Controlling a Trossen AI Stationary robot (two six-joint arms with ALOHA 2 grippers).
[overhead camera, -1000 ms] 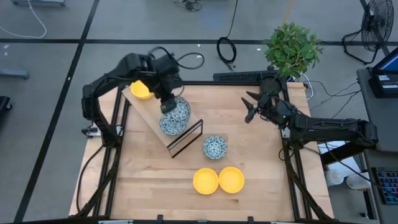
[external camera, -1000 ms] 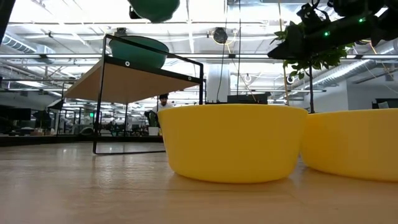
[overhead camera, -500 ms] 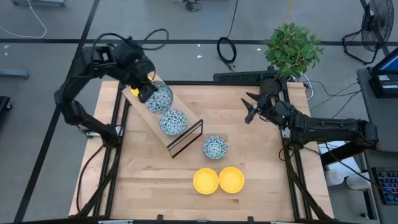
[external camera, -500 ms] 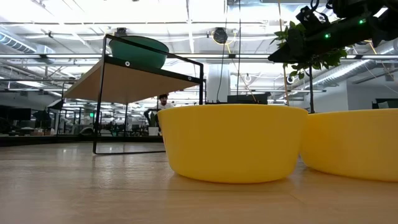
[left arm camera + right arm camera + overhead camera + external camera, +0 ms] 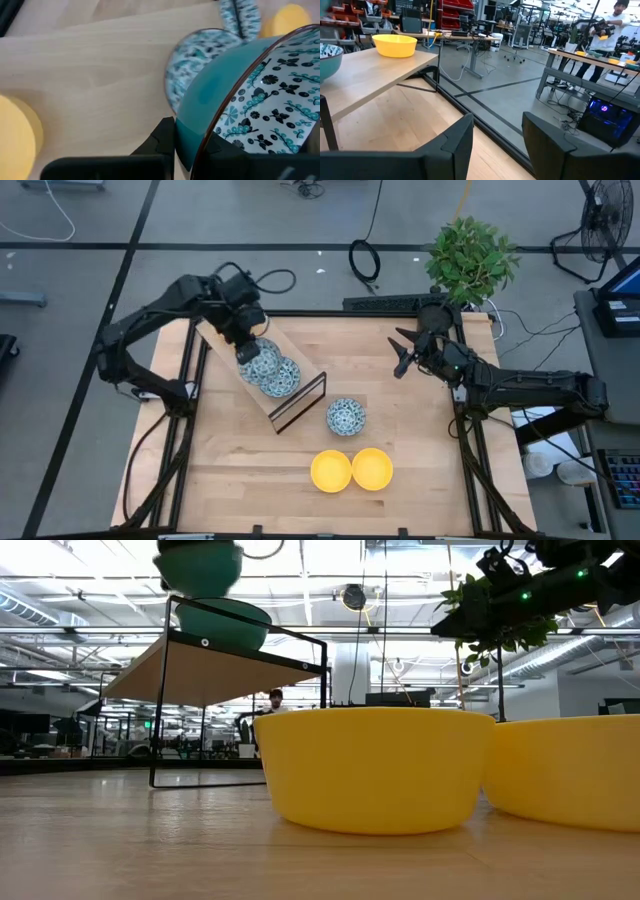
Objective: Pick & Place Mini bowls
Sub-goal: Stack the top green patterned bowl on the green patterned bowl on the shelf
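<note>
My left gripper is shut on a blue-patterned mini bowl above the raised wooden shelf. The bowl hangs close beside a second patterned bowl that rests on the shelf. A third patterned bowl and two yellow bowls stand on the table. The left wrist view shows a yellow bowl on the shelf; the arm hides it from above. My right gripper waits open above the table's far right. My left gripper pinches the patterned bowl by its rim, one finger on the teal outer wall and the other inside. The fingers come from above. The bowl hangs tilted and lifted clear of the shelf, as the low view shows.
The shelf has a black wire frame at its near-right end. A potted plant stands at the table's far right corner, behind my right arm. Bare table lies near the left edge and around the right arm.
My left gripper carried the patterned bowl from over the shelf's bowl toward the shelf's far-left end. It then came part of the way back and lower, so the bowl now hangs right beside the shelf's bowl. It stayed shut on the bowl. The right arm kept still.
</note>
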